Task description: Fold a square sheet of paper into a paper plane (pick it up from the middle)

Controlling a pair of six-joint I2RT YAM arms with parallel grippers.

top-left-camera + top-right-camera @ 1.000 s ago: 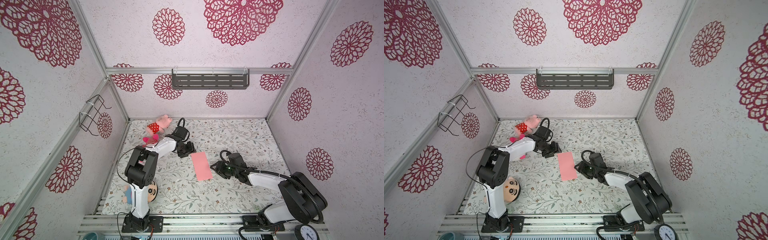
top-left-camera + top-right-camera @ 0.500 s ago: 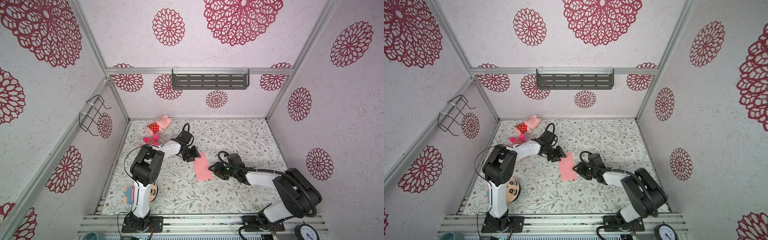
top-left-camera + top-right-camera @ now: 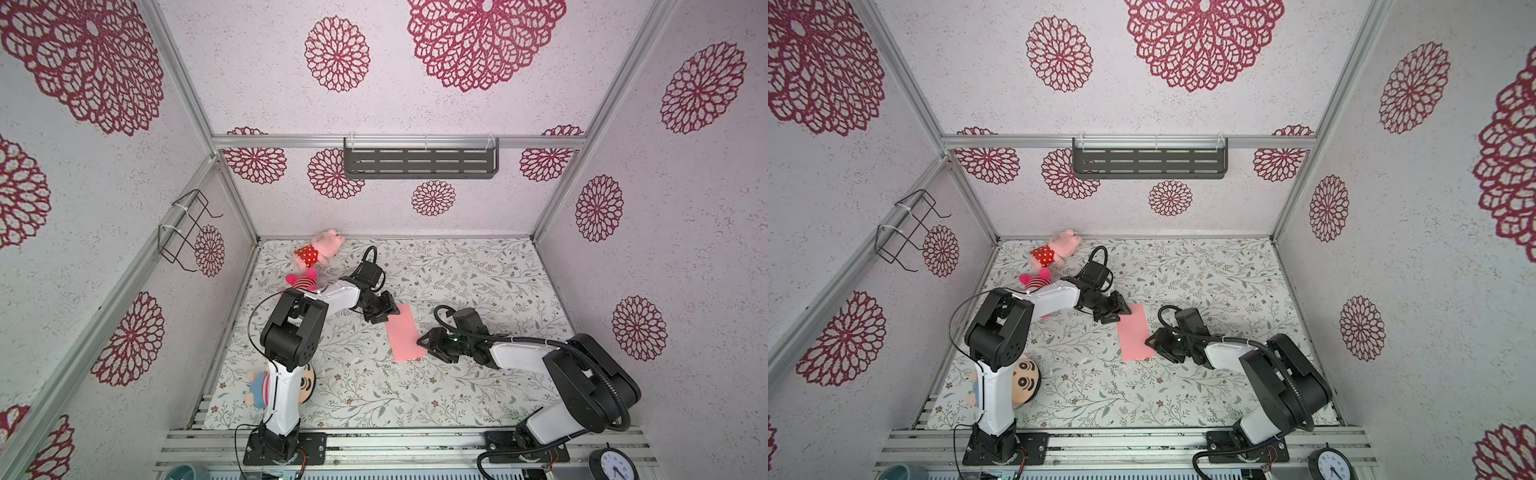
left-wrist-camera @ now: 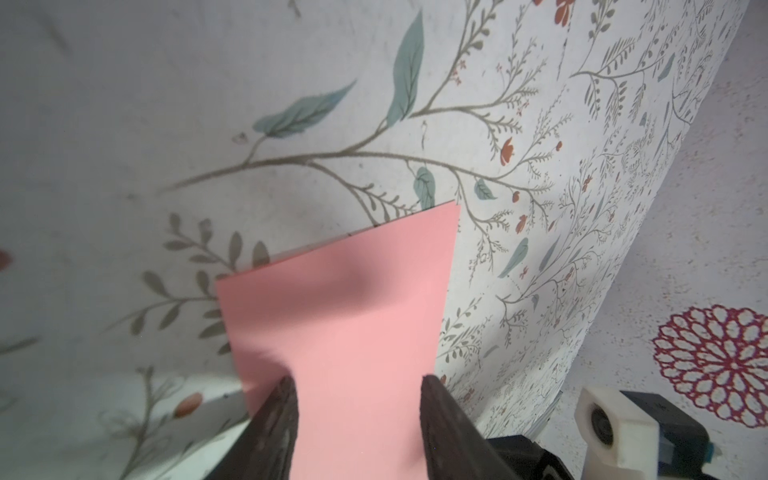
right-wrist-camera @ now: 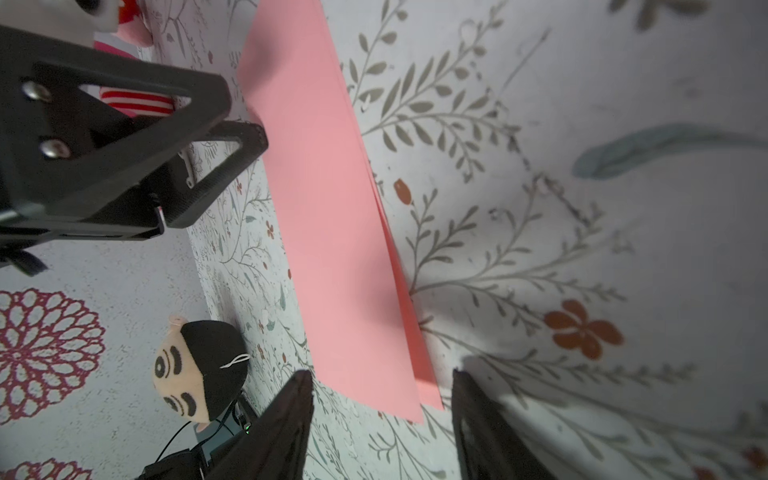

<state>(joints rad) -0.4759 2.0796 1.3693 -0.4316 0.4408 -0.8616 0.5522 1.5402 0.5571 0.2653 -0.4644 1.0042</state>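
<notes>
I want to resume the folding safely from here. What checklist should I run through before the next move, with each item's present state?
1. Pink paper folded in half, lying flat on the table: ok.
2. Layer edges aligned: not ok, lower layer peeks out in the right wrist view.
3. Left gripper open, straddling the paper's end: ok.
4. Right gripper open at the opposite end: ok.
5. Fingers pressing the paper: cannot tell.
6. Plush toys away from the paper: ok.

Folded paper [image 3: 404,332] lies mid-worktop [image 3: 478,270], left tool [image 3: 384,311] at its far end, right tool [image 3: 428,345] at its near right corner (both jaws parted). Plush toys [image 3: 316,253] lie far left.
</notes>
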